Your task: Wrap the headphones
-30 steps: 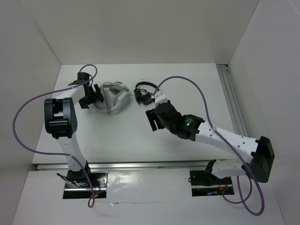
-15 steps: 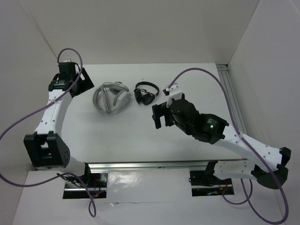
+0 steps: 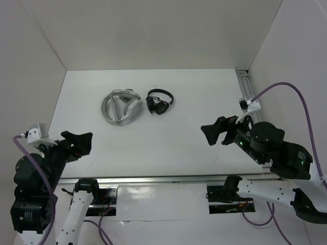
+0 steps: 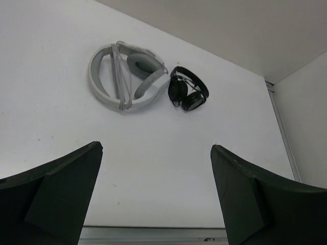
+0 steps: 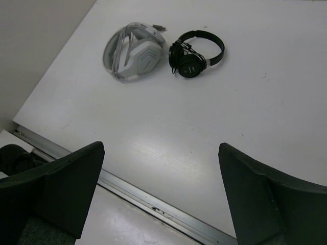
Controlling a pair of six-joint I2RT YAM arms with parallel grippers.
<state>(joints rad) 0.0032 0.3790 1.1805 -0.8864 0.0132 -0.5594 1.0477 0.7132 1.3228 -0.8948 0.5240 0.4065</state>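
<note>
The grey-white headphones (image 3: 121, 107) lie flat at the back left of the white table, with their thin cable laid in strands across the headband loop. They also show in the left wrist view (image 4: 125, 76) and the right wrist view (image 5: 134, 50). My left gripper (image 3: 79, 144) is open and empty, raised near the table's front left corner, far from the headphones; its jaws stand wide in its own view (image 4: 156, 147). My right gripper (image 3: 210, 133) is open and empty, raised over the front right; its jaws stand wide too (image 5: 161, 145).
Small black headphones (image 3: 159, 101) lie just right of the grey-white ones, also seen from the left wrist (image 4: 188, 90) and right wrist (image 5: 195, 53). A metal rail (image 3: 153, 179) runs along the near edge. Another rail (image 3: 253, 102) runs along the right side. White walls enclose the table.
Both arms have drawn back from beside the headphones toward the near corners and risen. The left gripper left the headphones' left side; the right left the middle. The headphones lie still.
</note>
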